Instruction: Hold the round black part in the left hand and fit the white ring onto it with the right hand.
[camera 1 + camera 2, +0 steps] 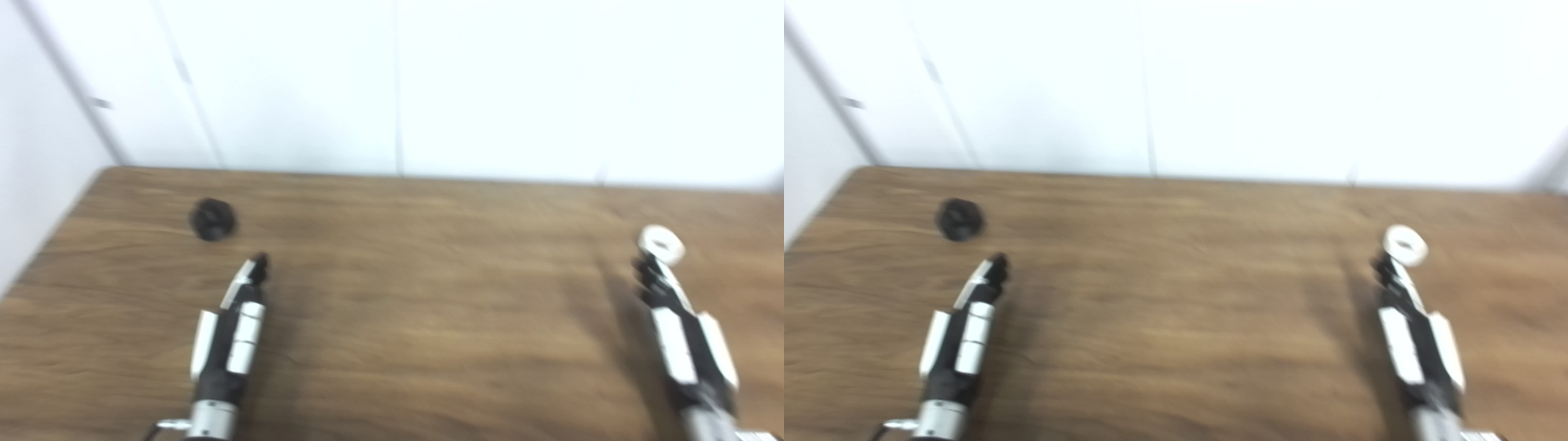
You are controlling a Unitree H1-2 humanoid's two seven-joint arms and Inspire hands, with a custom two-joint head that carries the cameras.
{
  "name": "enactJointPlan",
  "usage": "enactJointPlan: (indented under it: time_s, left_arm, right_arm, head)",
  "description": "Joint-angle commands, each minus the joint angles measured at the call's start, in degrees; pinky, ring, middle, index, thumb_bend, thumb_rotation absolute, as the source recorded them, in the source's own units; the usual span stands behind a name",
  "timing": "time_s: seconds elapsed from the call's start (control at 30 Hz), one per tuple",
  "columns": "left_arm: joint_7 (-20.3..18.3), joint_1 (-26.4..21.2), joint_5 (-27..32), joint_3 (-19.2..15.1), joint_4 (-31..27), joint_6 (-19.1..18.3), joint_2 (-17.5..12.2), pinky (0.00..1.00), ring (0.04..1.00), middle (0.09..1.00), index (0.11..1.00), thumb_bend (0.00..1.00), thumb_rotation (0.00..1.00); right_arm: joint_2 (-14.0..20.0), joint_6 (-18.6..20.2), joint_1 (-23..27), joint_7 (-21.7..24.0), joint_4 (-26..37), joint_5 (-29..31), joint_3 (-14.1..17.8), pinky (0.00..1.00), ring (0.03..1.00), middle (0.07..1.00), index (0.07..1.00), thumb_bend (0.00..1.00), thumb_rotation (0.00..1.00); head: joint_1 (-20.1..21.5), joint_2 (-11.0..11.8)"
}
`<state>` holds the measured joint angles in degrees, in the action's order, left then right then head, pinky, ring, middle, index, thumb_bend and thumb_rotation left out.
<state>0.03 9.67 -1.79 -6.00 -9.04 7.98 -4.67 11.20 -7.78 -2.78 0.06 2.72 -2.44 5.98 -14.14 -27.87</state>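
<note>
The round black part (212,218) lies on the wooden table (416,294) at the far left. My left hand (236,321) is stretched flat just below and to the right of it, apart from it, holding nothing. The white ring (662,244) lies on the table at the right. My right hand (674,318) is stretched out with its fingertips at the ring. Both views are blurred. In the right eye view the part (960,219) and the ring (1405,245) show the same layout.
A white wall (392,86) stands right behind the table's far edge. The table's left edge (55,226) runs close to the black part.
</note>
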Motion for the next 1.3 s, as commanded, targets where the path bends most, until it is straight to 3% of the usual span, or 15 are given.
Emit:
enactJointPlan:
  time_s: [0.0,0.17,0.43,0.73,0.83,0.9,1.0,1.13,1.27]
  left_arm:
    - [1.0,1.1,-1.1,1.3,2.0,1.0,1.9,0.99,0.958,0.952,0.943,0.53,0.89]
    - [1.6,1.1,-3.4,2.2,2.5,1.5,2.5,0.97,0.960,0.951,0.942,0.51,0.82]
    - [3.2,1.0,-6.8,2.9,3.3,1.7,2.9,0.95,0.959,0.955,0.945,0.52,0.73]
    - [5.9,0.9,-11.3,2.9,2.5,1.7,3.4,0.92,0.930,0.930,0.935,0.60,0.45]
    - [7.4,1.0,-14.1,2.6,1.6,1.6,3.6,0.94,0.933,0.929,0.927,0.72,0.34]
    - [8.9,0.7,-17.7,2.4,0.5,0.5,3.4,0.92,0.921,0.922,0.911,0.79,0.35]
    - [10.0,-0.5,-24.4,2.0,-2.1,-4.2,2.1,0.92,0.936,0.933,0.901,0.85,0.36]
    - [9.1,-3.0,-29.5,1.2,-4.5,-9.8,-0.5,0.98,0.984,0.959,0.920,0.91,0.36]
    - [8.0,-6.1,-34.9,0.2,-5.5,-16.4,-4.1,0.96,0.993,0.960,0.929,0.94,0.39]
  right_arm:
    - [0.3,-3.2,-1.3,0.6,-4.3,0.9,0.3,0.96,0.961,0.942,0.952,0.62,1.00]
    - [1.0,-4.3,-1.0,1.1,-6.5,2.3,0.5,0.98,0.968,0.947,0.955,0.60,0.99]
    - [1.6,-7.3,-0.1,2.2,-9.5,2.9,0.4,1.00,0.996,0.969,0.975,0.55,1.00]
    - [1.5,-6.8,-0.1,1.8,-10.2,1.2,0.0,0.99,0.976,0.960,0.974,0.53,1.00]
    - [1.2,-6.7,-0.4,2.1,-9.8,2.0,0.2,0.98,0.972,0.950,0.965,0.52,1.00]
    - [0.9,-6.9,-0.5,2.0,-9.7,2.3,0.4,0.97,0.967,0.945,0.959,0.52,0.99]
    - [1.1,-7.3,-0.6,2.1,-10.0,2.4,0.3,0.97,0.960,0.944,0.960,0.52,0.99]
    - [0.9,-7.0,-0.8,1.9,-10.0,2.2,0.2,0.97,0.960,0.945,0.960,0.54,0.99]
    - [0.9,-7.7,-0.8,1.9,-10.7,1.8,0.1,0.95,0.956,0.940,0.958,0.56,1.00]
  head:
    - [-0.5,0.2]
    - [-3.2,1.9]
    - [-3.8,2.0]
    - [-2.8,1.4]
    - [-2.6,1.3]
    - [-2.6,1.2]
    - [-2.6,1.2]
    - [-3.2,1.2]
    - [-3.4,1.4]
